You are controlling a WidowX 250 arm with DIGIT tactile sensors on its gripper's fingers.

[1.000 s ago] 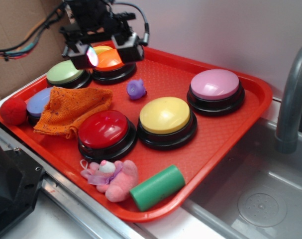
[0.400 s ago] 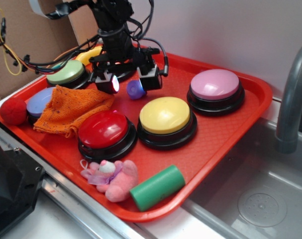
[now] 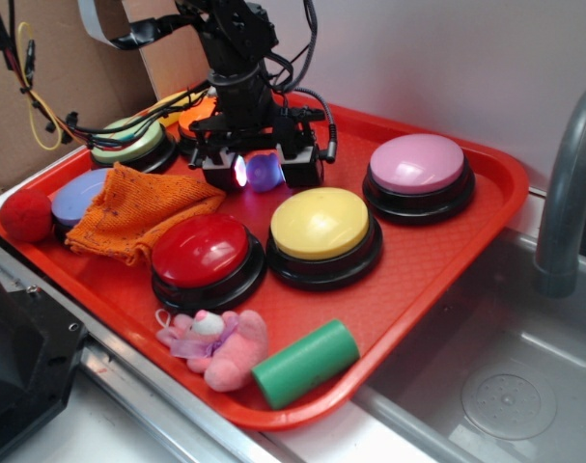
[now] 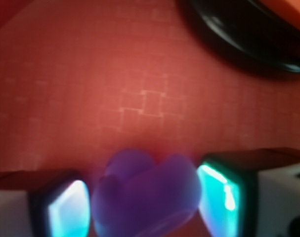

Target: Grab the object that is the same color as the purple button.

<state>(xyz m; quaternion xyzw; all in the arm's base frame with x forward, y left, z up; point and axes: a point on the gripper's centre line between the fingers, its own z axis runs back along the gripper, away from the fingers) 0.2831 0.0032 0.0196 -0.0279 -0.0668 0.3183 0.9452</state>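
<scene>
The tiny violet-purple animal figure [image 3: 265, 172] lies on the red tray [image 3: 418, 260] between the orange button and the yellow button. My gripper [image 3: 262, 170] is down at the tray with one finger on each side of the figure. In the wrist view the figure [image 4: 145, 197] fills most of the gap between the lit pads [image 4: 65, 210], with thin slits on both sides. The jaws are open around it. A pale purple button [image 3: 78, 196] sits at the left, half under an orange cloth [image 3: 138, 212].
On the tray are also a pink-lilac button [image 3: 416, 164], a yellow button [image 3: 321, 224], a red button [image 3: 202, 251], a green button [image 3: 128, 140], an orange button [image 3: 201, 116], a red ball [image 3: 26, 214], a pink plush toy [image 3: 220, 345] and a green cylinder [image 3: 305, 362]. A sink and faucet [image 3: 568, 193] are at the right.
My gripper has moved from above the orange button forward and down to the tray, and now straddles the purple figure. The figure has not visibly moved.
</scene>
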